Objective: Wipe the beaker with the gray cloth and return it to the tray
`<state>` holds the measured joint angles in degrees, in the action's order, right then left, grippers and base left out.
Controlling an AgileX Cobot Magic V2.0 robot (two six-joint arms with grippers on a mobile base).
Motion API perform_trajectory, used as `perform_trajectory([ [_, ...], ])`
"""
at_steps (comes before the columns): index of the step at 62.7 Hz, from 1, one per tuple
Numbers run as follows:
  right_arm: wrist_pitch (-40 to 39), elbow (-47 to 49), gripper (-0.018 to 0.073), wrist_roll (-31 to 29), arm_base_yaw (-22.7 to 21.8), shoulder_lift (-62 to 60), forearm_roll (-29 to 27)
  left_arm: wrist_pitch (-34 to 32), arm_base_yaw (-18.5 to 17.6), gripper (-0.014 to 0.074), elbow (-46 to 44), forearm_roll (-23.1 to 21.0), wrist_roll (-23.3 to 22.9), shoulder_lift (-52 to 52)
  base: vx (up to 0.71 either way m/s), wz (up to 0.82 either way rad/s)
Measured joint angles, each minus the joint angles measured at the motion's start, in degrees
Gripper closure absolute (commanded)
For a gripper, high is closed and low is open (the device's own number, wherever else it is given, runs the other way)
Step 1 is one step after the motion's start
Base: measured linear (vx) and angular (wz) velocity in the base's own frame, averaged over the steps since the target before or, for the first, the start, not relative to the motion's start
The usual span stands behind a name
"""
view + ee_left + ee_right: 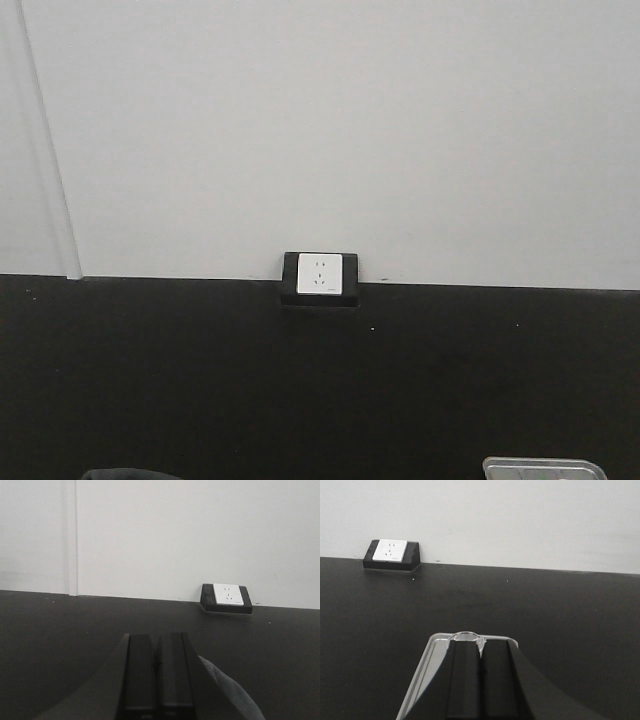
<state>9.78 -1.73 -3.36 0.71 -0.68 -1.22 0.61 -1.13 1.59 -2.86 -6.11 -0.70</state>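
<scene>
The left end effector [157, 680] is sitting low over the black desk [60, 630], its two dark fingers [140, 675] pressed flat against each other with no gap showing, and nothing is visible between them. Just beside it on the right, the gray cloth [230, 695] is lying on the desk, a soft folded edge rising from behind the finger housing; whether the cloth is touching the fingers cannot be told from this angle. Farther back, a white wall socket in a black surround [227, 598] is standing where the desk is meeting the pale wall [175, 530]. In the front-facing view the same socket is showing in the middle, while a dark rounded shape at the lower left edge is possibly the cloth's peak, too cropped to be sure. Moving right, the right end effector [480, 680] is likewise showing its fingers together, holding nothing. It is hovering above the near part of the tray [422, 667], whose shallow silver rim is running out to its left. The beaker [466, 637] is standing upright in the tray just beyond the fingertips, its clear round rim peeking over them.
</scene>
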Motion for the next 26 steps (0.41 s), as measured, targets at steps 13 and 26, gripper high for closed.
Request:
perform_trajectory([
  [13,0.64,0.00,0.0571,0.02,0.00,0.00,0.00,0.00,0.00,0.0603,0.00,0.00,0.00,0.00,0.00,0.00],
  [26,0.64,0.00,0.0571,0.06,0.00,0.00,0.00,0.00,0.00,0.0603,0.00,0.00,0.00,0.00,0.00,0.00],
])
